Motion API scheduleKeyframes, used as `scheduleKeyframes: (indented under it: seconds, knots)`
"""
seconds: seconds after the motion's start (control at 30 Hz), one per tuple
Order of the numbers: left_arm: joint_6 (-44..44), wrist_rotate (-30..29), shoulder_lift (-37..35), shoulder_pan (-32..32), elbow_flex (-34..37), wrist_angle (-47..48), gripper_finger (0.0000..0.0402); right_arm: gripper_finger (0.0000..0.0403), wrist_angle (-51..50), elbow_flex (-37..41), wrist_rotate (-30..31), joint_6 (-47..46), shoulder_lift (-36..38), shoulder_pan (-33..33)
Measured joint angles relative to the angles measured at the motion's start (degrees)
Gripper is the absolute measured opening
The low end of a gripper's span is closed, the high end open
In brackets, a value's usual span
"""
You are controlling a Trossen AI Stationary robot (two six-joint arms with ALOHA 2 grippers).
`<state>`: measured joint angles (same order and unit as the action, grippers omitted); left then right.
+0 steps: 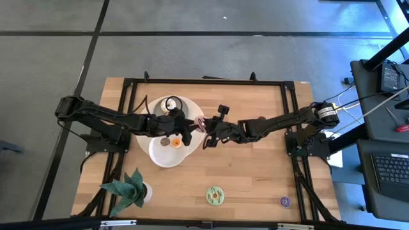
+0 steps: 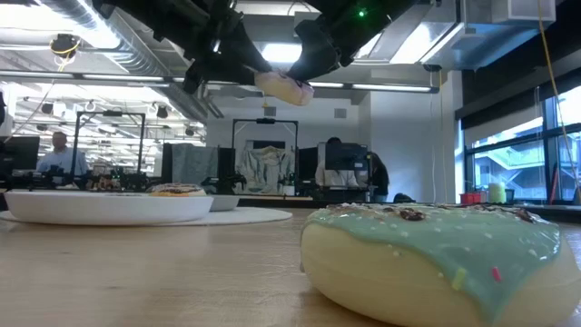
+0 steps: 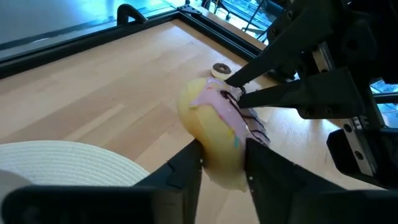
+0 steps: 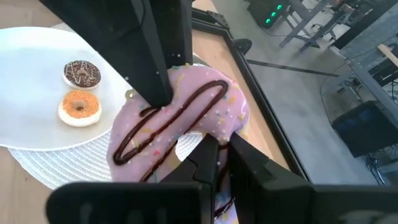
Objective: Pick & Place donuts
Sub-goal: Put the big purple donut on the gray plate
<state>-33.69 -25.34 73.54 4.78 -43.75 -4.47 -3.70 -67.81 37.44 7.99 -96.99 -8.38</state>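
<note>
High view: both arms meet over the middle of the surface (image 1: 255,172), just beside the white plates (image 1: 167,156).
Pink donut (image 4: 180,118): lifted clear of the surface, pink icing with a chocolate swirl and sprinkles, pinched from both sides at once.
Left hand (image 3: 222,163): fingers closed on the cream body of the pink donut.
Right hand (image 4: 217,155): fingers closed on the donut's opposite edge (thin dark tips, seen from the left wrist).
Plate contents: a chocolate donut (image 4: 82,73) and an orange donut (image 4: 79,106), side by side.
Front edge: a green donut (image 1: 215,195) and a purple donut (image 1: 285,201), well apart.
Corner: a potted plant (image 1: 131,190).
</note>
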Motion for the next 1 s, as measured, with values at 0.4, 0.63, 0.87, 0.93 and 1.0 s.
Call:
scheduleKeyframes:
  seconds: [0.4, 0.63, 0.87, 0.93, 1.0]
  knots:
    - [3.8, -0.1, 0.0, 0.0, 0.0, 0.0, 0.0018, 0.0095, -2.1, 0.0, 1.7, 1.0, 0.8, -0.4]
    - [2.3, -2.5, -0.6, -1.4, 0.0, 7.5, 0.0015, 0.0158, -7.7, 0.0, 7.7, 1.0, 9.2, -4.7]
    - [-3.4, 0.1, -0.7, -8.9, 0.0, 17.8, 0.0015, 0.0169, -16.1, 0.3, 8.0, -6.2, 13.2, -5.7]
    - [-4.8, 1.6, -0.7, -11.6, 0.0, 19.7, 0.0015, 0.0167, -16.0, 1.2, 7.9, -7.1, 13.2, -5.7]
    - [-5.8, 2.5, -0.7, -13.9, 0.0, 20.1, 0.0015, 0.0166, -15.9, 2.4, 8.0, -7.8, 13.2, -5.7]
